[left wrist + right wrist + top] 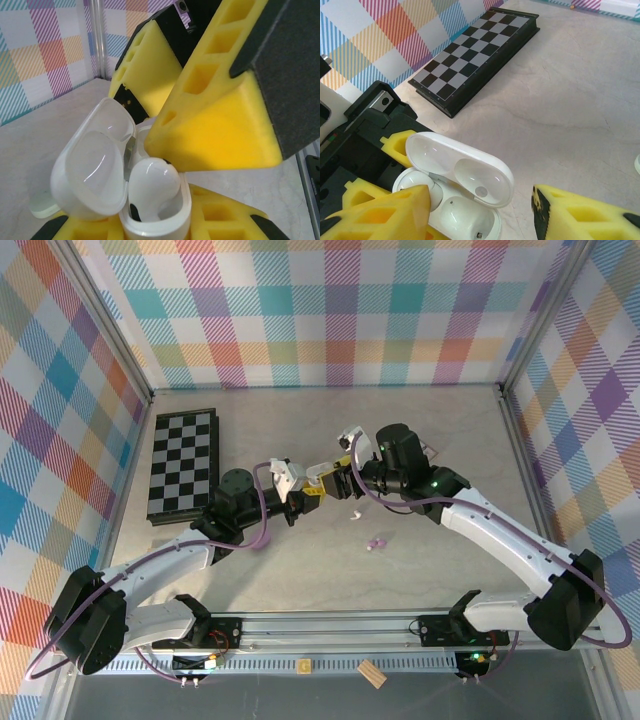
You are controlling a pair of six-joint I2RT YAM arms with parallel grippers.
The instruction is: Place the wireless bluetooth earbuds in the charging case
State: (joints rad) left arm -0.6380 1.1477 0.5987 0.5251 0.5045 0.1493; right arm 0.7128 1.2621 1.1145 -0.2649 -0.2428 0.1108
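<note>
The board [182,465] lies at 9 o'clock on the table [450,430], well apart from the work. At the centre, the left gripper [300,498] is clamped on the case [465,167], gripping its lower shell with the lid hinged open. One bud [152,187] sits in the case, its rounded head standing a little proud of the rim. The socket [470,222] beside it is empty.

The right gripper [481,200] hovers over the case from 3 o'clock, fingers apart and holding nothing. One yellow finger [215,125] sits just above the seated bud, close to touching it. Whether it presses on the bud I cannot tell.

At 4 o'clock from the case, a loose white bud [354,512] lies on the table. A lilac bud [377,542] lies a little further out on the same line.

My reading is that one bud is placed and the second is yet to be fetched. To do this step well:

- **Seat the bud:** it should drop fully home, and a light downward nudge from that finger would settle it.
- **Withdraw cleanly:** the right gripper should lift straight up, staying clear of the lid at 12 o'clock so the lid is not knocked shut.
- **Hold the case:** the left gripper should keep the case level and steady.
- **Fetch the match:** the loose white bud looks the likelier match for the white case. It should go stem-down into the empty socket.
</note>
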